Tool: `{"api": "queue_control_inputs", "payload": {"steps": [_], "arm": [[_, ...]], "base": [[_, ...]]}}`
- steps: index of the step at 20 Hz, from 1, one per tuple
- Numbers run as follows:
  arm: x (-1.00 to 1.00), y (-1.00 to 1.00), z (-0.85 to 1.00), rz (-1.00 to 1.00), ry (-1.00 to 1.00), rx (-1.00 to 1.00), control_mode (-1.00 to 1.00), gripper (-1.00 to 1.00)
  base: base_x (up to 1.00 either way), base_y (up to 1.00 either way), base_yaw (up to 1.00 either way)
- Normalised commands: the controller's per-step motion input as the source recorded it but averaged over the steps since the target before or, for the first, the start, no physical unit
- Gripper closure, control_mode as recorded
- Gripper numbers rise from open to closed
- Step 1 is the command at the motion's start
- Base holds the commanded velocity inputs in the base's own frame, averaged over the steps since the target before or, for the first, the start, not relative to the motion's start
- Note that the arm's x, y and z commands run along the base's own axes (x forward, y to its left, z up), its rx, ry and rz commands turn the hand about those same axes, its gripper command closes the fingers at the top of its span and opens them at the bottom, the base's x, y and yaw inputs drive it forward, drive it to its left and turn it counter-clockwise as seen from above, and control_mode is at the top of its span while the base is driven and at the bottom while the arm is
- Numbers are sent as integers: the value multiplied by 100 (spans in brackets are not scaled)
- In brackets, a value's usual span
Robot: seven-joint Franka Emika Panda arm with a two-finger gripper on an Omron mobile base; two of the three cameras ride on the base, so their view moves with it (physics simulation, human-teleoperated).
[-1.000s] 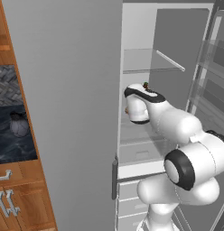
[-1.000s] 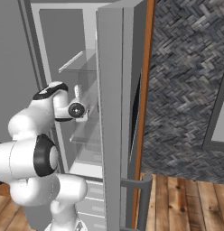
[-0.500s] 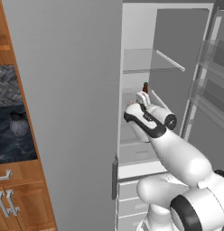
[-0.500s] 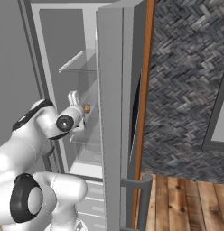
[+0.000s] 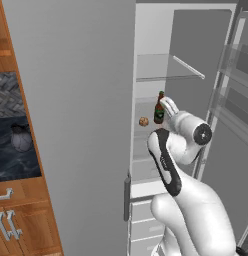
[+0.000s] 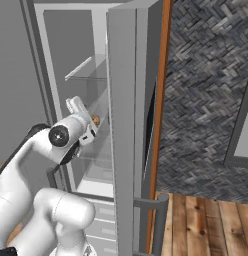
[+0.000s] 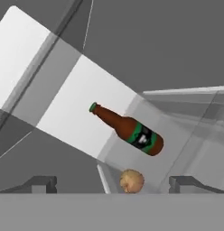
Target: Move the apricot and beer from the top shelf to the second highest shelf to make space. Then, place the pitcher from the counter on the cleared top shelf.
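The brown beer [image 5: 159, 108] stands upright beside the small apricot [image 5: 143, 121] on the glass shelf just under the highest glass shelf [image 5: 161, 70] that shows, which is bare. My gripper [image 5: 169, 105] is open, just right of the beer and level with it, holding nothing. In the hand view, rolled, the beer [image 7: 132, 131] lies ahead and the apricot [image 7: 131, 181] sits low between my open gripper [image 7: 114, 184] tips. From the right, the apricot [image 6: 96, 120] peeks past the gripper [image 6: 76, 104]. The grey pitcher [image 5: 20, 137] rests on the dark counter [image 5: 11, 162] at far left.
The open fridge door [image 6: 127, 125] stands close on the arm's right, its door racks [image 5: 236, 75] beside the hand. White drawers [image 5: 146, 215] sit below the shelves. Wooden cabinet fronts [image 5: 16, 220] lie under the counter, and the grey fridge side panel [image 5: 81, 125] separates them.
The arm has refolded and the hand has shifted right and back, uncovering the beer and apricot. Both stay where they were. The jaws have stayed open.
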Motion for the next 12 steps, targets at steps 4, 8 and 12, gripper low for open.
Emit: {"api": "queue_control_inputs", "payload": {"steps": [4,8,12], "arm": [[-58,-4,88,2,19,-33,-100,-100],[-73,0,21,5,28,-31,-100,-100],[-80,10,-16,8,32,-28,-100,-100]], "base": [[0,0,0],[0,0,0],[0,0,0]]}}
